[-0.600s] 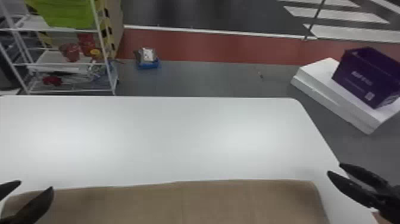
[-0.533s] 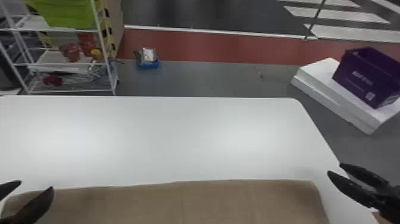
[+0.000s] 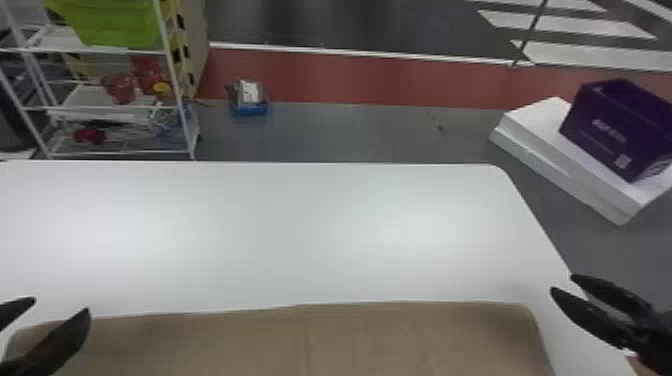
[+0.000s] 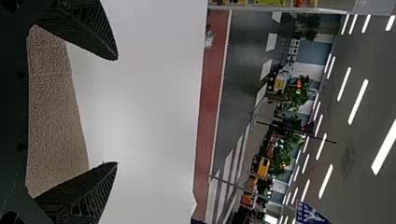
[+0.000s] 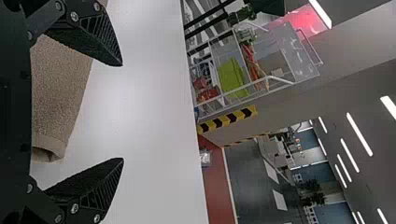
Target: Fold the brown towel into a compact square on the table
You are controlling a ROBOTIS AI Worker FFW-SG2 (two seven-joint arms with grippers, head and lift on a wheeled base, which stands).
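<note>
Towel (image 3: pixel 320 340) stretches from beneath left gripper (image 3: pixel 62 305) to near right gripper (image 3: pixel 562 283).

It's a large indoor hall, with crosswalk stripes (image 3: pixel 565 23), ceiling lights (image 4: pixel 358 101) and shelving (image 3: pixel 100 96).

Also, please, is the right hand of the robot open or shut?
Open. The right hand has its two fingers wide apart, and the brown towel is not gripped between their tips.

From the head I look forward and down across the table (image 3: pixel 300 225); from each wrist, close over it, turned sideways. Head and right wrist views share the shelf rack (image 3: pixel 82 97).
</note>
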